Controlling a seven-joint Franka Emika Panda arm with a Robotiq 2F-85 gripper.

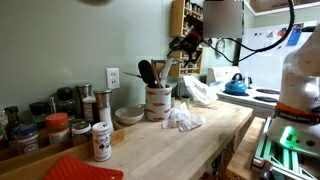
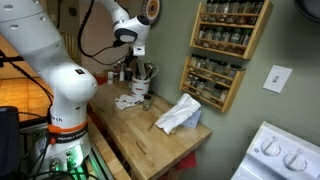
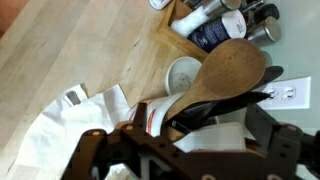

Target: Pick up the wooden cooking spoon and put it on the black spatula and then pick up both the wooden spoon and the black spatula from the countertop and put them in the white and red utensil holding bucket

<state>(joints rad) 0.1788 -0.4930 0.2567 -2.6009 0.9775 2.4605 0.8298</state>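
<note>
The white and red bucket (image 1: 158,102) stands on the wooden countertop by the wall. In the wrist view the wooden cooking spoon (image 3: 235,65) leans out of the bucket (image 3: 150,112), its broad bowl uppermost. Right under it lies a dark tapering blade, the black spatula (image 3: 235,100), also in the bucket. Dark-headed utensils (image 1: 147,71) stick up from it too. My gripper (image 3: 180,150) hangs just above the bucket, open, with nothing between its fingers. It also shows in both exterior views (image 1: 188,47) (image 2: 138,50).
Crumpled white cloths (image 1: 183,117) (image 2: 178,115) lie on the counter near the bucket. A white bowl (image 1: 129,114) and several spice jars (image 1: 60,128) stand along the wall, under an outlet (image 1: 113,77). A blue kettle (image 1: 236,86) sits on the stove, and spice racks (image 2: 230,30) hang on the wall.
</note>
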